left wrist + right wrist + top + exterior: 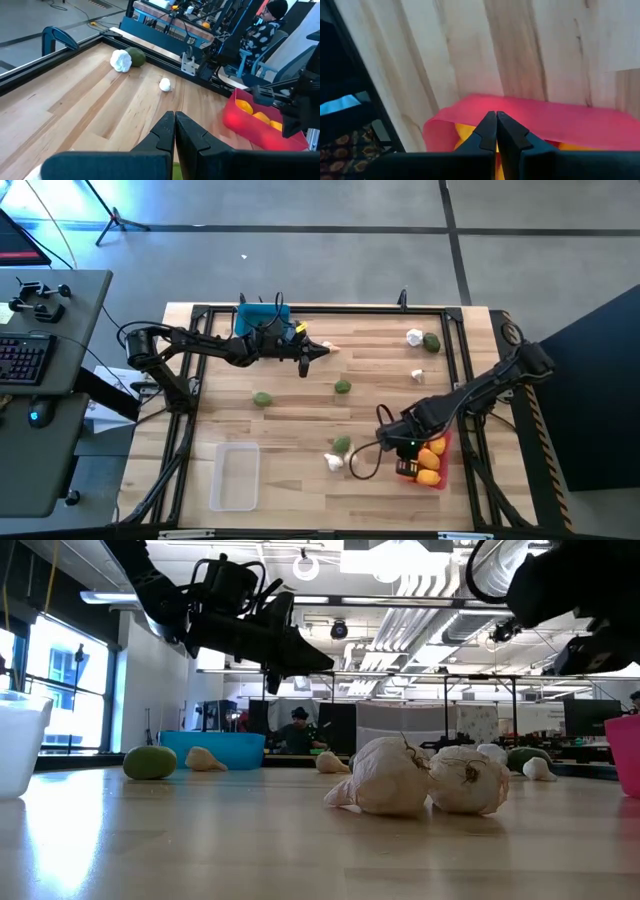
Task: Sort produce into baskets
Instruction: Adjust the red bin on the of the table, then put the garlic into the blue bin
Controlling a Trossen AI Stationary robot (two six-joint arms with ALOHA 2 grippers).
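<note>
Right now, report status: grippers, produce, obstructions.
Left gripper shut, empty, near blue basket. Right gripper shut, empty, over red basket holding yellow fruits. Green fruits, garlic bulbs loose on table. Nothing blocking.

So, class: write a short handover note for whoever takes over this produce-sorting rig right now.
Left gripper: shut, empty, raised beside the blue plastic basket.
Right gripper: shut, empty, over the red plastic basket.
Done: yellow lemon-like fruits in the red basket.
Left: green oval fruits and whitish garlic bulbs lie loose on the table; clear plastic basket looks empty.
</note>
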